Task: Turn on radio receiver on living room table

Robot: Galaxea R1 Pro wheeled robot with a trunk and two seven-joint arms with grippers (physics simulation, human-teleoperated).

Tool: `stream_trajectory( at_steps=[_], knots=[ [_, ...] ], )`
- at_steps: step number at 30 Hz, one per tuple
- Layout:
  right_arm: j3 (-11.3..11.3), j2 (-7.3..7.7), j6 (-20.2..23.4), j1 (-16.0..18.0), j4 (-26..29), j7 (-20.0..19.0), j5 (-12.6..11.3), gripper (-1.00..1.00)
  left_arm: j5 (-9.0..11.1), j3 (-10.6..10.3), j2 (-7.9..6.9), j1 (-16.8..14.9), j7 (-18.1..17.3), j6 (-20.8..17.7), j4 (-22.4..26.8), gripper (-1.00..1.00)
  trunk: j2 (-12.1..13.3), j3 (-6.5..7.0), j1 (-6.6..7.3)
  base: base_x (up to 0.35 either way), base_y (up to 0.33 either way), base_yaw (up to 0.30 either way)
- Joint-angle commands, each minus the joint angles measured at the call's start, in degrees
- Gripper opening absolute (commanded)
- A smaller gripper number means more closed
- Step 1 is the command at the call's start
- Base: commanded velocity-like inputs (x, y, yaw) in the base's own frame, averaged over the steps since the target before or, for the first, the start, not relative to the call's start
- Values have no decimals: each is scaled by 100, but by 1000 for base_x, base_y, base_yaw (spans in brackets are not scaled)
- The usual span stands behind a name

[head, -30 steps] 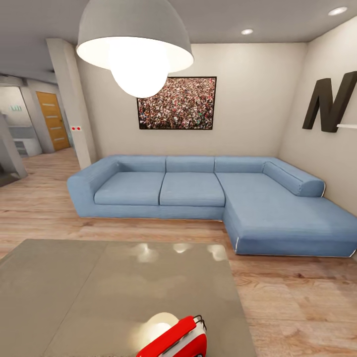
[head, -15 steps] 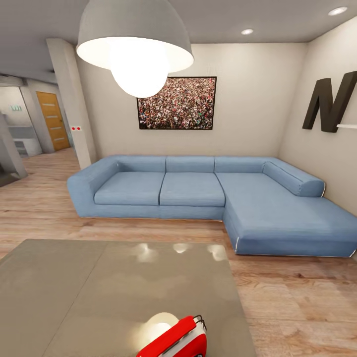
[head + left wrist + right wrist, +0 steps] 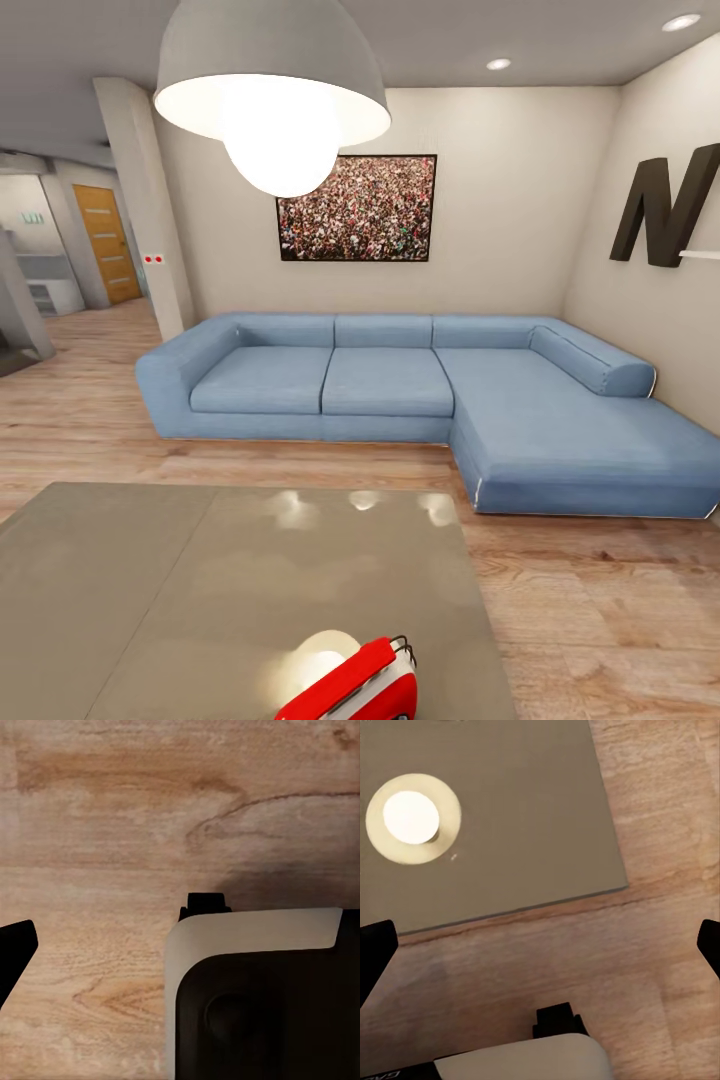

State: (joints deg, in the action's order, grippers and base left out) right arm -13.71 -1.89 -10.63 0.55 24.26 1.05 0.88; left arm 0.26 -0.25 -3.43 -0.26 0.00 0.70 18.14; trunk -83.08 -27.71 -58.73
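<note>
From my head camera, the radio receiver (image 3: 355, 685) sits on the table at the bottom of the view (image 3: 150, 590), red body tilted, wire handle up, beside the pendant lamp's (image 3: 272, 85) bright reflection. Beyond the table, the blue sofa (image 3: 420, 395) lines the far wall under a framed picture (image 3: 357, 208), with the big dark letter N (image 3: 668, 205) on the right wall. My right claw (image 3: 540, 945) hangs with its fingertips (image 3: 375, 949) spread wide over wood floor (image 3: 660, 967), just off the table's corner, no radio between them. My left claw (image 3: 180, 949) points at bare floor; one dark fingertip (image 3: 15, 952) shows, so I cannot tell its spread.
</note>
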Motion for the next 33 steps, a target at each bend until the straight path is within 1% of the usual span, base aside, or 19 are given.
stream_trajectory(
  at_steps=[1,14,33],
  knots=[
    [0,-1,0,1,0,0,0,100,0,1,0,0,0,0,3,100,0,0,0,0,0,0],
    [0,10,0,-1,0,-16,-2,100,0,15,-28,-1,5,-6,24,100,0,0,0,0,0,0],
    [0,4,0,-2,0,-9,-1,100,8,16,-27,-3,-7,-4,41,100,0,0,0,0,0,0]
  ],
)
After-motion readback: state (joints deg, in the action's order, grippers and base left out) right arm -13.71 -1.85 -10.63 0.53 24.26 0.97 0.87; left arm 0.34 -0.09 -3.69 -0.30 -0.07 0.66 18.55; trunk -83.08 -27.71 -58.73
